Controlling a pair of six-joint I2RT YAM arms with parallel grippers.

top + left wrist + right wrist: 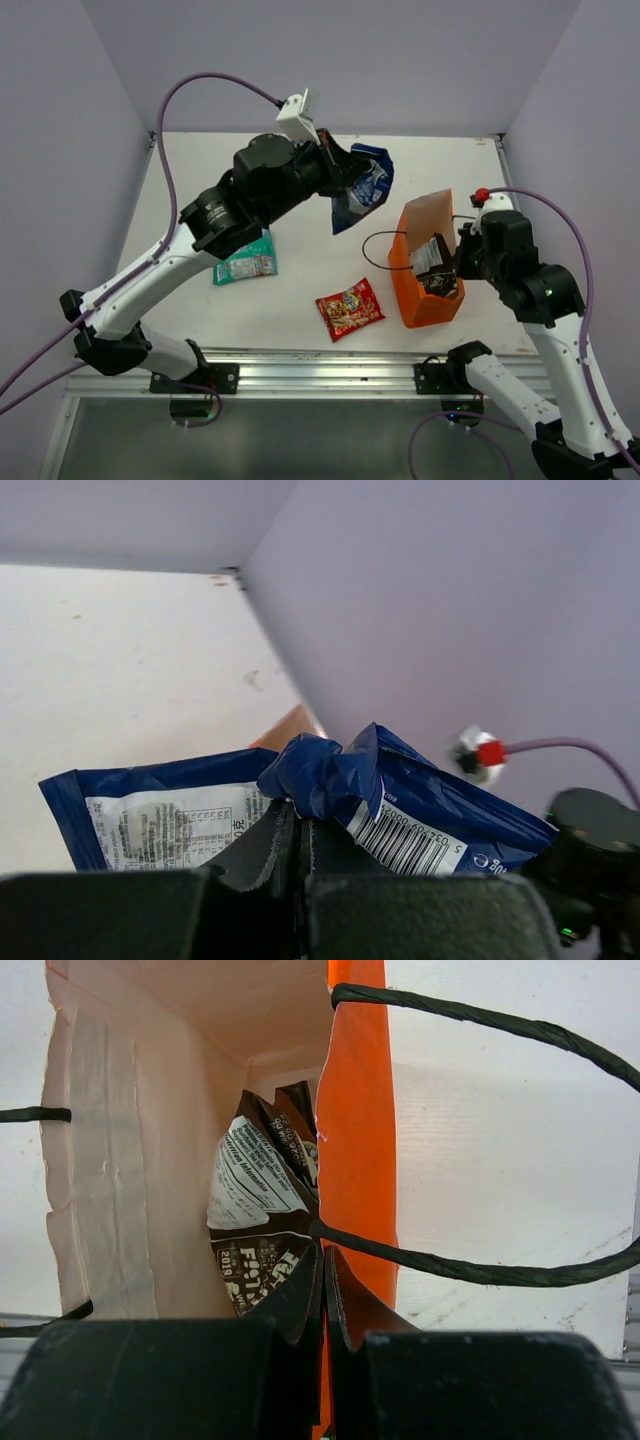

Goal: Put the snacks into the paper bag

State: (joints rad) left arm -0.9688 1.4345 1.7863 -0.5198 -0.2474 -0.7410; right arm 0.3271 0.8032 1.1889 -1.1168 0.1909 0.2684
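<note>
From above, the left hand was clenched on the crumpled top of the blue packet, which hung clear of the surface near its far edge, left of the bag. The bag stood upright at the right, its mouth open, with the brown packet inside it. The right hand was at the bag's right rim. The teal packet lay flat partly under the left arm, and the red packet lay flat just left of the bag, not touching it.

In the left wrist view, the left hand had its fingers pressed together on a bunched fold of the blue packet, whose printed back and barcode faced the camera. A corner of the bag showed behind the packet.

In the right wrist view, the right hand was closed, and it appeared to pinch the bag's orange side wall between its fingers, though the fingers hid the exact contact. The brown packet stood on end inside the bag, leaning against that wall. A cord handle looped out over the surface to the right.
</note>
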